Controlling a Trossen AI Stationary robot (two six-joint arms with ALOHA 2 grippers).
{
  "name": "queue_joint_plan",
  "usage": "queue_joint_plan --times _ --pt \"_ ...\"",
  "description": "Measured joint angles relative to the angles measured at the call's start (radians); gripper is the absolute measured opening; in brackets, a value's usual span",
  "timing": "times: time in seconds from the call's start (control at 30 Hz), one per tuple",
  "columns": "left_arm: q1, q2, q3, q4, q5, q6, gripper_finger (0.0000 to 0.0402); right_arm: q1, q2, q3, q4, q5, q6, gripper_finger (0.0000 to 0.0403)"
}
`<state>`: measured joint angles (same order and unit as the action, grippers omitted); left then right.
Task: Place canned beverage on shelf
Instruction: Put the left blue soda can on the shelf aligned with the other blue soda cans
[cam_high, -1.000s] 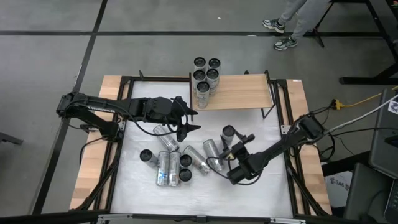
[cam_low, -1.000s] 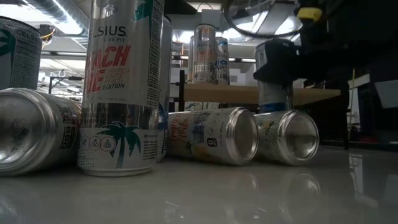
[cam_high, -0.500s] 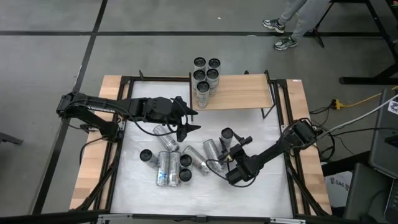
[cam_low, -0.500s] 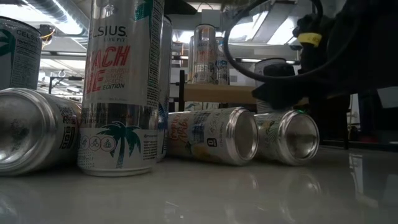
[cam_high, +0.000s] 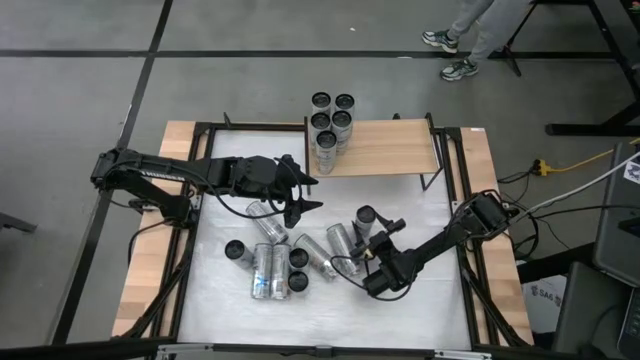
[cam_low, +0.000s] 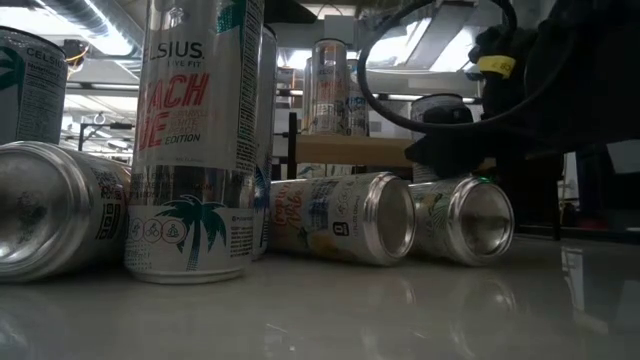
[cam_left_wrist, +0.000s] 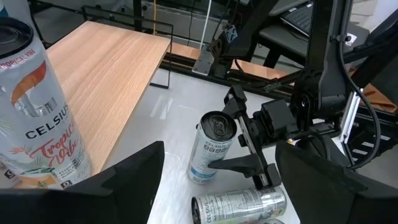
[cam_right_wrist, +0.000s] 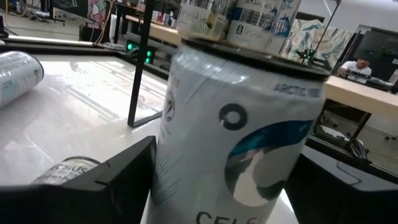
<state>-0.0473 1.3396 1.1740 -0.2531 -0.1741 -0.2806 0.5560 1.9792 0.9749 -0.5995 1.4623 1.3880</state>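
High view, left to right
left hand (cam_high: 303, 193): idle above counter (cam_high: 430, 300), fingers part open, empty
loose cans (cam_high: 270, 262): mostly toppled, need uprighting
shelf (cam_high: 385, 147): cans packed at its left end, rest free
upright can (cam_high: 366, 214): stands on counter between right hand (cam_high: 385, 232) fingers; grip unclear

The shelf (cam_high: 385, 147) lay bare across most of its board, with only a cluster of upright cans (cam_high: 331, 122) crowding its left end. Below it on the white tabletop (cam_high: 440, 300), an upright can (cam_left_wrist: 210, 148) stood between the right gripper's (cam_left_wrist: 249, 149) fingers. Fallen cans (cam_high: 270, 265) and standing ones cluttered the table's middle. The left gripper (cam_high: 300, 185) hung above that clutter, near the shelf's left post. The table's right front corner was open.
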Motion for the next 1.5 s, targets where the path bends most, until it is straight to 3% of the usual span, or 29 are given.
queue_joint_plan --times 0.2,0.57,0.83,1.13,1.5 --pt "0.0 0.0 0.0 0.0 0.0 0.0 0.0304 0.0 0.002 0.0 0.003 -0.045 0.008 0.0322" --pt "0.0 0.0 0.0 0.0 0.0 0.0 0.0304 0.0 0.004 -0.002 0.0 -0.263 -0.007 0.038" --pt "0.0 0.0 0.0 0.0 0.0 0.0 0.0304 0.0 -0.05 -0.001 -0.073 -0.291 -0.009 0.0383" --pt "0.0 0.0 0.0 0.0 0.0 0.001 0.0304 0.001 -0.159 -0.001 -0.218 -0.417 -0.019 0.0383" --pt "0.0 0.0 0.0 -0.001 0.0 0.002 0.0304 0.001 -0.308 0.0 -0.214 -0.466 -0.115 0.0383"
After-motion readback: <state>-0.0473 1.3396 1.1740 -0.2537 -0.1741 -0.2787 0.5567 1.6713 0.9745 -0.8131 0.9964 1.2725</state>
